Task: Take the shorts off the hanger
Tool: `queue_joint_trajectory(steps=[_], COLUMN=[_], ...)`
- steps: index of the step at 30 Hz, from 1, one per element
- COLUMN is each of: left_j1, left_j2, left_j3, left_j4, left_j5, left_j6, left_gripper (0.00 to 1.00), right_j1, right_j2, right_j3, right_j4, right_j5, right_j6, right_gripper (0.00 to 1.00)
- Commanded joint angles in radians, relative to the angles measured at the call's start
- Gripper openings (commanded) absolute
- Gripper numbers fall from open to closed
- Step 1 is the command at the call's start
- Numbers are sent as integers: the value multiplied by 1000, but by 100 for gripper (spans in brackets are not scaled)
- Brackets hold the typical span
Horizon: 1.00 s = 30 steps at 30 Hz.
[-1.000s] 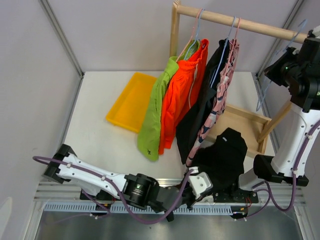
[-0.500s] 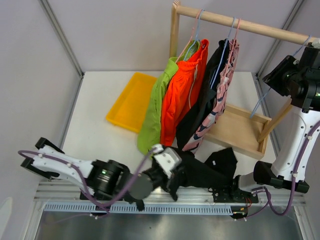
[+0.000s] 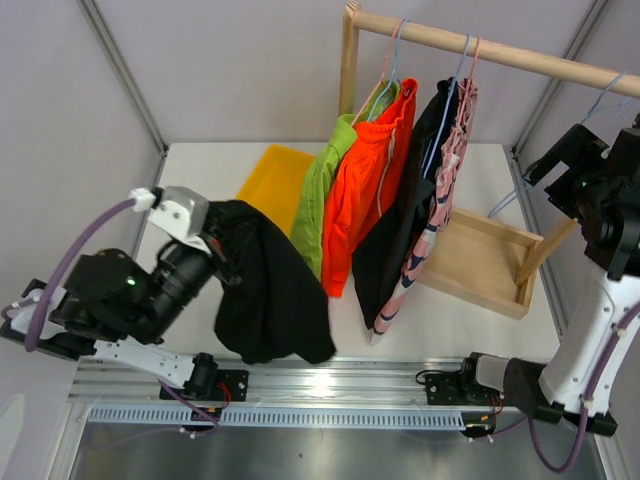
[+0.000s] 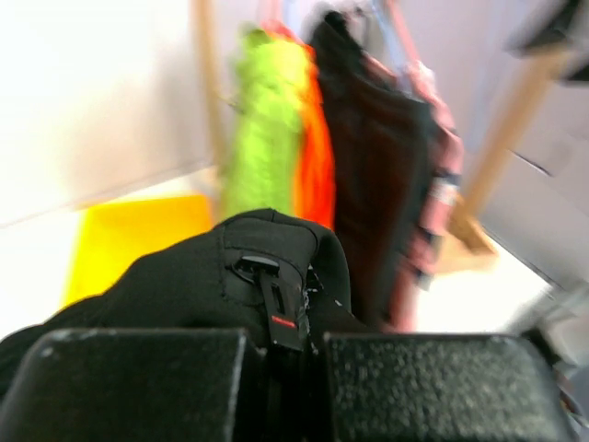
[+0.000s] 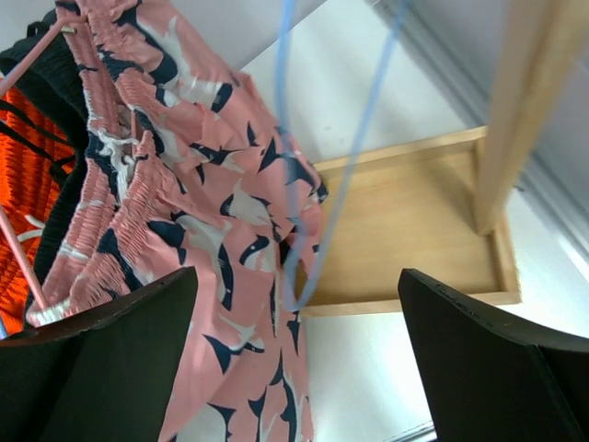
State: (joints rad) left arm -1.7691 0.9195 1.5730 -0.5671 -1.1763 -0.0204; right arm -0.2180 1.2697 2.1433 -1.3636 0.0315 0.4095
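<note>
My left gripper is shut on a pair of black shorts, which hangs free of any hanger over the table's left front. The left wrist view shows the black shorts bunched between its fingers. Lime green shorts, orange shorts, another black pair and pink patterned shorts hang on hangers from the wooden rod. My right gripper is open at the rod's right end. A bare blue hanger dangles between its fingers, ungripped, beside the pink shorts.
A yellow tray lies at the back left of the table, partly behind the held shorts. A wooden tray sits at the right under the rail. The rail's wooden posts stand at the back and at the right.
My left arm swung from the front middle to the left and lifted the black shorts higher. My right gripper opened and let go of the blue hanger.
</note>
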Motion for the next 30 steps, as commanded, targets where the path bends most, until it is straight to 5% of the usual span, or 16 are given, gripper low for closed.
queue_joint_trajectory(steps=[1, 4, 15, 18, 21, 25, 26, 30], left_j1=[37, 36, 106, 285, 498, 871, 990, 1172], left_j2=[-95, -143, 37, 129, 200, 287, 317, 527], left_j3=[26, 2, 54, 114, 156, 340, 373, 696], left_j4=[214, 648, 1020, 487, 289, 58, 33, -71], left_j5=[-100, -125, -92, -4, 94, 488, 538, 702], left_j6=[337, 661, 1185, 925, 711, 356, 329, 260], left_gripper=[0, 0, 0, 0, 0, 0, 0, 0], right_j1=[19, 28, 28, 58, 88, 144, 150, 169], right_j2=[-90, -161, -302, -316, -323, -325, -326, -345], right_j3=[-20, -57, -181, -188, -178, -187, -192, -227], right_j4=[-8, -9, 101, 152, 158, 150, 150, 156], right_j5=[129, 185, -17, -128, -124, -85, -85, -82], right_j6=[-14, -12, -27, -61, -75, -84, -83, -83], right_gripper=[99, 99, 99, 99, 100, 99, 99, 99])
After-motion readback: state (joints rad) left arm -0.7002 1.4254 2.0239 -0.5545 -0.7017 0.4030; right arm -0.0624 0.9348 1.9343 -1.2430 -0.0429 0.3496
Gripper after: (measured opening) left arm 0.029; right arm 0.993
